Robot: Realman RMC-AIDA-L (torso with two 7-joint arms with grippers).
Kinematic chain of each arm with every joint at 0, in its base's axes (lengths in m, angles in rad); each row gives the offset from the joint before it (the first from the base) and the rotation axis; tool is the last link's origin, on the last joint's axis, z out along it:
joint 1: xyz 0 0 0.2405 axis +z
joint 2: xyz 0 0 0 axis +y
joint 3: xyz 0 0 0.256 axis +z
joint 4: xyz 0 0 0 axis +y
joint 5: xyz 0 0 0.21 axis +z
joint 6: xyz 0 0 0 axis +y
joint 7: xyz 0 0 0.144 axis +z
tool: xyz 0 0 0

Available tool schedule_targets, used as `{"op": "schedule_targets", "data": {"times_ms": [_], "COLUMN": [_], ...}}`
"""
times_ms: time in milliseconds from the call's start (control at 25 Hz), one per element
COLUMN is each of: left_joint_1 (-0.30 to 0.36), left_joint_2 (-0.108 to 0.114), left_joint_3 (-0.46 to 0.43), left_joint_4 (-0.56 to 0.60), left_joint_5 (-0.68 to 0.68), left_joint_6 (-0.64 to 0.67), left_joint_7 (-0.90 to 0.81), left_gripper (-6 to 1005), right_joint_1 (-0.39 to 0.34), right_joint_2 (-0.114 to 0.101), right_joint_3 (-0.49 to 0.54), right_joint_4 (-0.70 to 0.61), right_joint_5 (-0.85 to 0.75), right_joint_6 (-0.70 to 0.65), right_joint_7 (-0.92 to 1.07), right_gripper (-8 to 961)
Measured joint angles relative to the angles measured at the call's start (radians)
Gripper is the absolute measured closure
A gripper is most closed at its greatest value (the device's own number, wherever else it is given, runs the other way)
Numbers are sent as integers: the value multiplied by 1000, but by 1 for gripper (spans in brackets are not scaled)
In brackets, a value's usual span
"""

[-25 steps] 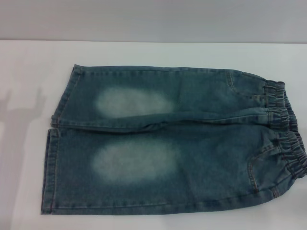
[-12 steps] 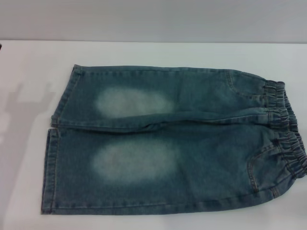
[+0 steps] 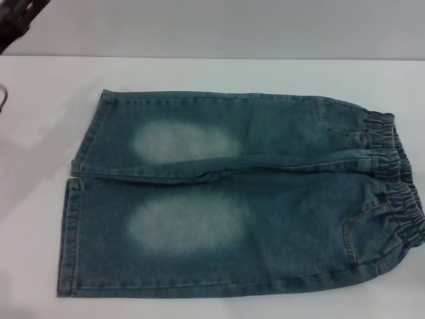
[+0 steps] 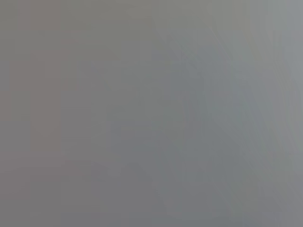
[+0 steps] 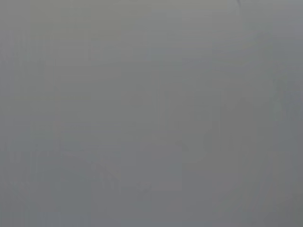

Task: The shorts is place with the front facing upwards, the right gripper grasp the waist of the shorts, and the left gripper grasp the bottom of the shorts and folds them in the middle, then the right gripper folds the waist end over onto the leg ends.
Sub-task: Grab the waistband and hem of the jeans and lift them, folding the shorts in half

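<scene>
At top-left corner of head view, the left gripper (image 3: 20, 18) is seen only as a dark partial shape; finger state cannot be told. Well apart from it, toward the middle of the white table (image 3: 40, 266), the shorts (image 3: 239, 199) are laid flat, front up. The bottom of the shorts (image 3: 72, 226) is on the gripper's side, the waist of the shorts (image 3: 397, 179) at the far end. Right gripper is not seen. Left wrist view: plain grey, nothing resolved. Right wrist view: likewise.

shorts (image 3: 232, 199) flat on table (image 3: 40, 133), waist (image 3: 398, 193) right, leg ends (image 3: 70, 232) left.
</scene>
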Motion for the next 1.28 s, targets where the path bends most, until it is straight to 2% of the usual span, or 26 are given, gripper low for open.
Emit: {"op": "schedule_targets", "data": {"times_ms": [160,240,280,320,440,480,520,560,640,760,800,880,920,1000,1040,1240,1280], "left_joint_1": [-110,-154,-154,-222,-262,-262,-279,-279,-286,-286,-266,-266,-234,-234,-201,-201,-129], "left_joint_2": [94,111,111,108,92,92,71,71,29,29,-5,-5,-18,-18,-23,-23,-38], "left_joint_3": [139,223,223,378,511,511,608,608,751,751,867,867,940,940,959,959,994], "left_joint_4": [43,78,78,188,309,309,412,412,591,591,734,734,803,803,815,815,812], "left_joint_5": [124,146,146,152,150,150,147,147,140,140,135,135,133,133,129,129,125], "left_joint_6": [13,29,29,81,140,140,191,191,292,292,360,360,425,425,486,486,497], "left_joint_7": [-242,-341,-341,-475,-599,-599,-681,-681,-799,-799,-889,-889,-952,-952,-991,-991,-1014], "left_gripper": [188,190,191,191,194,195,195,196,198,200,201,202,203,204,205,209,210], "right_joint_1": [14,20,23,26,37,39,41,42,44,44,44,44,43,42,41,46,48], "right_joint_2": [-1,-1,-1,-1,-1,-1,-1,-2,-2,-2,-2,-2,-2,-3,-3,-3,-3], "right_joint_3": [1,1,4,7,15,16,18,23,35,52,57,63,66,68,72,81,81], "right_joint_4": [-22,-32,-38,-42,-55,-60,-65,-71,-79,-88,-94,-105,-114,-117,-119,-122,-124], "right_joint_5": [0,0,0,0,0,1,0,0,0,0,0,0,0,0,0,0,0], "right_joint_6": [15,21,28,35,58,65,72,80,88,93,93,93,93,93,94,113,116], "right_joint_7": [0,0,0,0,0,0,0,0,0,-4,-6,-8,-9,-9,-9,-10,-10], "right_gripper": [361,361,361,361,361,361,361,361,362,362,362,362,362,361,361,361,361]}}
